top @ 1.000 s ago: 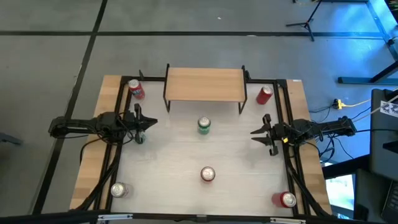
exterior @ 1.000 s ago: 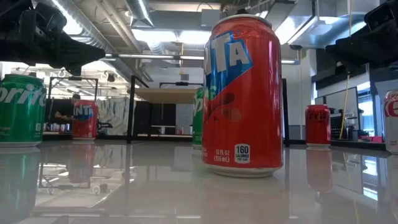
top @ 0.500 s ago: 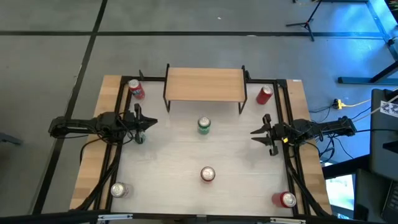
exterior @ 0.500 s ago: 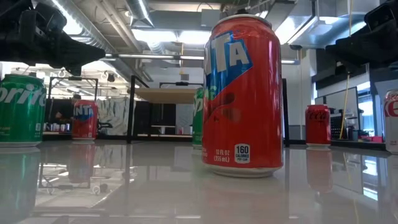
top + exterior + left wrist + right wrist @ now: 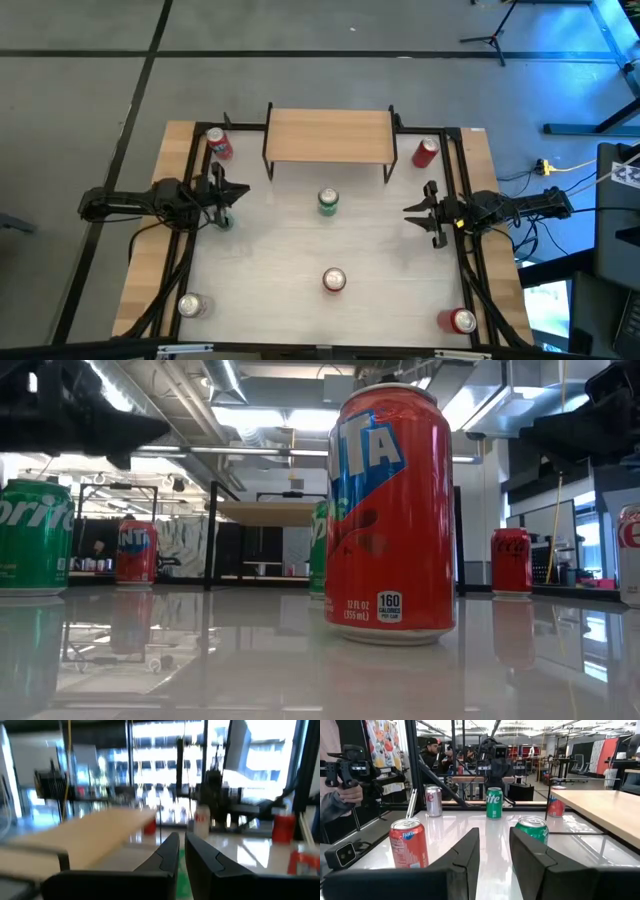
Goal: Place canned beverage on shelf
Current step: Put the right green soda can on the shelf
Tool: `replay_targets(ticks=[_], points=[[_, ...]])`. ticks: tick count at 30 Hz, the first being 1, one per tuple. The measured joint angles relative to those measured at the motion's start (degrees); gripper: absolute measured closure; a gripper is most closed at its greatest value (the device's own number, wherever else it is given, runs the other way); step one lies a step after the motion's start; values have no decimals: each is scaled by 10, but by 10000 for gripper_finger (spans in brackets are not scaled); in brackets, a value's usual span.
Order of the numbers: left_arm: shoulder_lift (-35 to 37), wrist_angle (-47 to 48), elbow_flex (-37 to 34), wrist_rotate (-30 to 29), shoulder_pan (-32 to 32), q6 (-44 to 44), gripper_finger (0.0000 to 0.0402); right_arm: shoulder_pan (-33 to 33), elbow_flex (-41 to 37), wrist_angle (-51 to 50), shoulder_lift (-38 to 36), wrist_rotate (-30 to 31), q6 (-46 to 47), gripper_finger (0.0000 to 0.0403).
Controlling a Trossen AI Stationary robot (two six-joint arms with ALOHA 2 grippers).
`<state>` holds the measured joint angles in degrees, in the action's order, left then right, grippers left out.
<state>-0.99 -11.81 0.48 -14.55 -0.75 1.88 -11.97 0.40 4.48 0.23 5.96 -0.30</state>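
Observation:
The light-wood shelf (image 5: 328,136) stands on black legs at the table's far middle, nothing on its top. A green can (image 5: 328,202) stands upright just in front of it, and a red Fanta can (image 5: 334,281) stands nearer the front edge; it fills the low view (image 5: 390,510). My left gripper (image 5: 246,190) hovers left of the green can with only a narrow gap between its fingers (image 5: 182,842). My right gripper (image 5: 406,212) hovers right of it, partly open (image 5: 494,840) and empty.
Red cans stand at the far left (image 5: 218,143) and far right (image 5: 425,152) beside the shelf. A silver-topped can (image 5: 190,305) and a red one (image 5: 460,321) stand at the near corners. A black frame (image 5: 463,180) edges the table. A person (image 5: 340,785) stands beyond the table.
My left gripper has shifted a little toward the table's far edge and turned toward the shelf; its wrist view is blurred by the motion. The cans have not moved.

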Motion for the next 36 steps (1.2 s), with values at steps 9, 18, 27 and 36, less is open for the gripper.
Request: replay_targets(ticks=[9, 18, 27, 36], points=[[-23, -76, 0, -12, 0, 35, 379, 0, 0, 37, 0, -1, -2, 297], [-136, -128, 42, -14, 0, 49, 379, 1, 1, 108, 0, 55, -47, 297], [-317, -129, 154, -14, 0, 48, 379, 1, 1, 160, 0, 90, -97, 297], [-461, -210, 203, -4, 2, 61, 379, 1, 14, 225, 0, 95, -180, 297]])
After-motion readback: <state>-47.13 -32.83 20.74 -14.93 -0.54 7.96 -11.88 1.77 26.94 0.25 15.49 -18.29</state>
